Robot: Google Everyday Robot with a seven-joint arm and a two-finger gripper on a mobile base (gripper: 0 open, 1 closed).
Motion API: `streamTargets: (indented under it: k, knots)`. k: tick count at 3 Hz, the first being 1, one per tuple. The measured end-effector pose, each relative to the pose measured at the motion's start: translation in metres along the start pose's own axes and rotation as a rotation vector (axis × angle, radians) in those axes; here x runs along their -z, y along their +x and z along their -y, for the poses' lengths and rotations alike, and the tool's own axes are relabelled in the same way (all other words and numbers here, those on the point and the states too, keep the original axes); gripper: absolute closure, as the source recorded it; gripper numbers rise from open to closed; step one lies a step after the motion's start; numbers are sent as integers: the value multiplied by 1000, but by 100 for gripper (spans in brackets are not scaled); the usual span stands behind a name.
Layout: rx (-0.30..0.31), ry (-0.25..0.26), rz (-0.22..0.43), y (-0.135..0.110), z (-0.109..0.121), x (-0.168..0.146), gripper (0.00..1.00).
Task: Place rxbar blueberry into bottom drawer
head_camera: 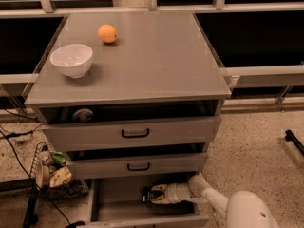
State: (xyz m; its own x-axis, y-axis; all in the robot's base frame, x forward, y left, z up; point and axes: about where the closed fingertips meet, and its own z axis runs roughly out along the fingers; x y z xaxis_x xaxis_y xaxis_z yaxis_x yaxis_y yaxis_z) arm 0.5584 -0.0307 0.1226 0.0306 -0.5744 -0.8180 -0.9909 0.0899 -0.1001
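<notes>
**Desk:** What's in the shot, left to right?

**Photographer:** On top of the grey cabinet (156,65) sit a white bowl (71,60) and, behind it, an orange (107,33). Neither is part of the job. Under the top, the two upper drawers (135,133) are each pulled out a little. Below them the bottom drawer (116,198) is pulled well out, with its plain grey floor showing.

**Desk:** And the bar?

**Photographer:** The rxbar blueberry (147,194) is a dark wrapper low inside the bottom drawer, over the middle of the floor. Just to its right is the gripper (156,194), also inside the drawer, with its pale fingers pinching the bar's near end. The arm (237,210) comes in from the lower right corner.

**Desk:** So is it done?

**Photographer:** Nearly, I'd say. The bar is in the right compartment but hasn't been let go. I can't tell whether it touches the floor. Releasing it and pulling the arm out are what's left.
</notes>
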Motion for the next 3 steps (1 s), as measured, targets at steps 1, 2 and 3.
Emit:
streamTargets:
  k: [1, 2, 3]
  knots:
    - [-10, -6, -8, 5, 1, -6, 100]
    - [-10, -6, -8, 5, 1, -6, 81]
    - [-10, -6, -8, 5, 1, -6, 58]
